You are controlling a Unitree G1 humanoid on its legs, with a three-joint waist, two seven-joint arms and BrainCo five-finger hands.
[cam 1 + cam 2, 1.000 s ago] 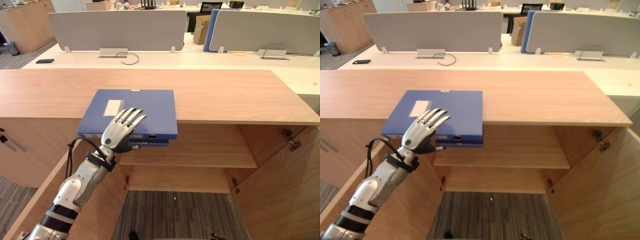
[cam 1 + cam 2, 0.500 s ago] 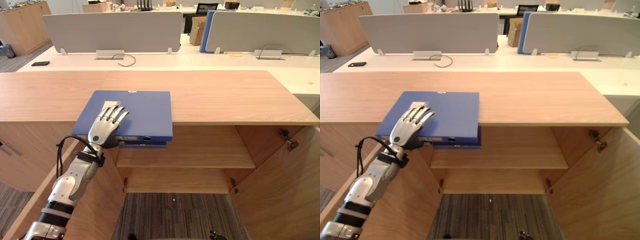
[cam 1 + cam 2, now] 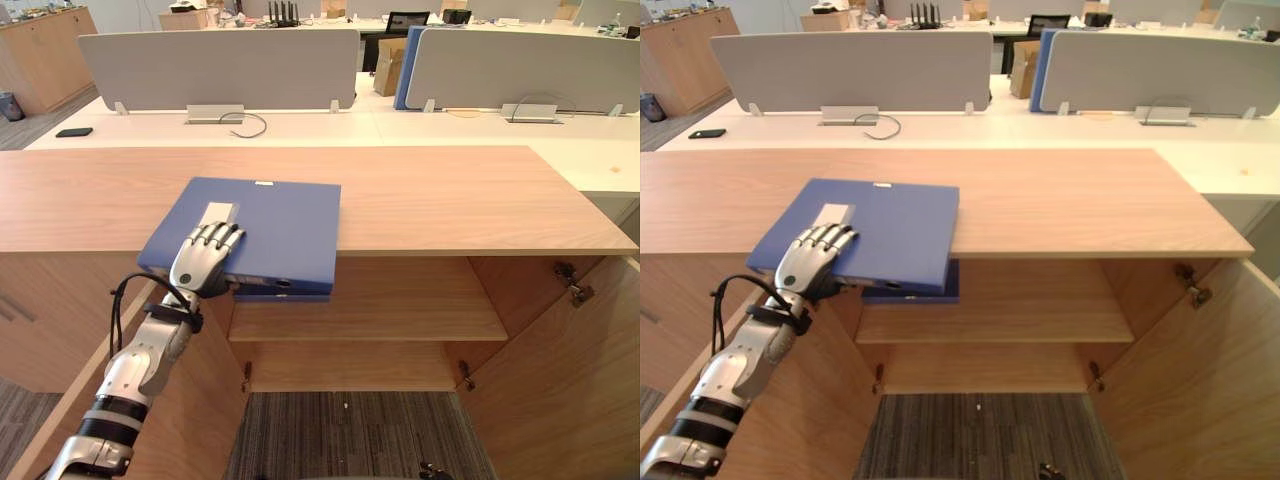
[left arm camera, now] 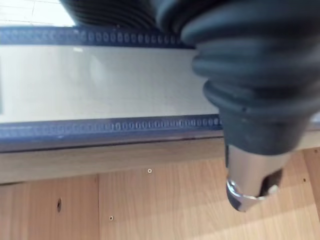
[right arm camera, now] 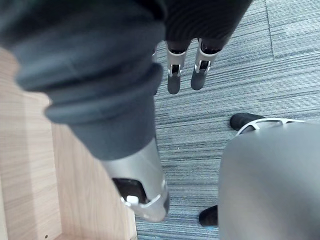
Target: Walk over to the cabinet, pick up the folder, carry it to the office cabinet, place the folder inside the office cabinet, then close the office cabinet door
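Note:
A blue folder (image 3: 270, 225) with a pale label lies on the wooden cabinet top (image 3: 450, 195), its near edge sticking out past the front over the open compartment. My left hand (image 3: 200, 262) holds the folder's near-left corner, fingers lying on the top cover. In the left wrist view the thumb (image 4: 252, 175) sits just under the folder's white spine (image 4: 110, 82). The folder's near edge looks slightly slanted. My right hand (image 5: 173, 80) hangs beside the cabinet over the carpet, fingers straight and holding nothing.
The cabinet below stands open with another blue folder on its shelf (image 3: 400, 310); its right door (image 3: 570, 400) and left door (image 3: 190, 420) swing out toward me. Behind the top are white desks with grey dividers (image 3: 220, 65) and a dark phone (image 3: 75, 131).
My left hand slid left along the folder to its near-left corner and its fingers began to close on the top cover. The folder turned a little. The camera shifted slightly.

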